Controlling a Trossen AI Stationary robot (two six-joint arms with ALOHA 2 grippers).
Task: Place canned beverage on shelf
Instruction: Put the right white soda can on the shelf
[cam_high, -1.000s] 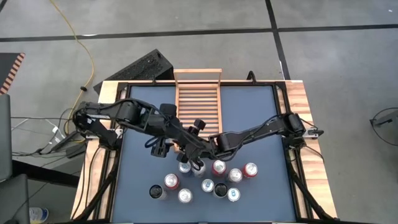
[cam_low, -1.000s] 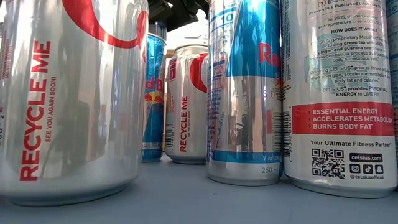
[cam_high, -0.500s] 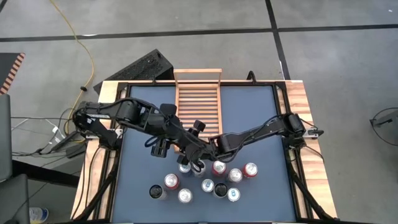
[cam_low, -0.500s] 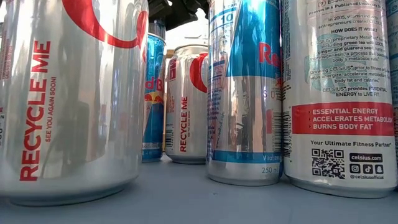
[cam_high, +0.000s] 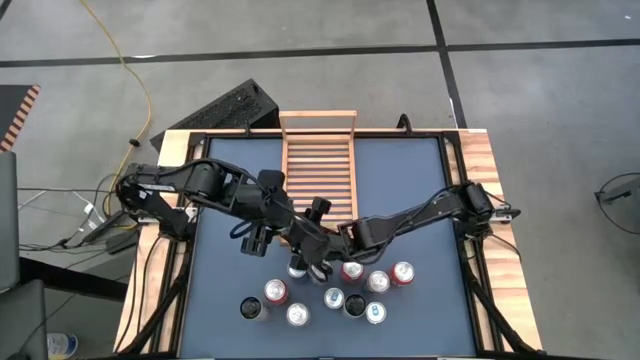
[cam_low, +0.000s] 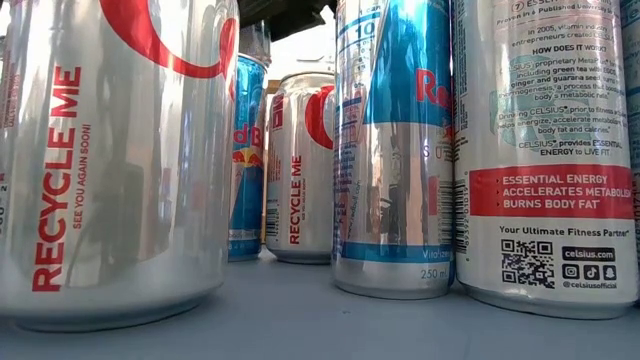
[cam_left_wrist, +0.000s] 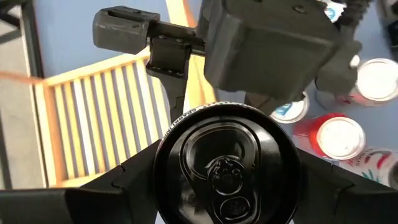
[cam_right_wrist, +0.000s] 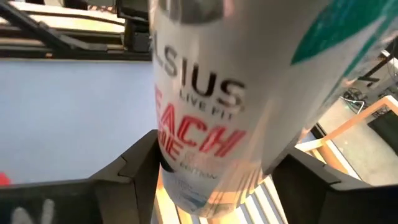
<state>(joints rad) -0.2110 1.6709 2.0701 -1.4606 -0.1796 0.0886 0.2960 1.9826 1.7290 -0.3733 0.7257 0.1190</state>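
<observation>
My left jaws (cam_left_wrist: 224, 182) are just now closing on the white, black-topped drink can (cam_left_wrist: 225, 155). It is up in the air, not yet on the light-wood slatted shelf (cam_high: 318, 165). Right jaws (cam_right_wrist: 214, 180): I cannot tell.

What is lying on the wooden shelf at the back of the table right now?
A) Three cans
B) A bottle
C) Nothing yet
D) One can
C: from above, the shelf shows only bare slats, and every can, such as the red-topped one, is grouped on the blue table in front of it, except the one held in the air.
</observation>
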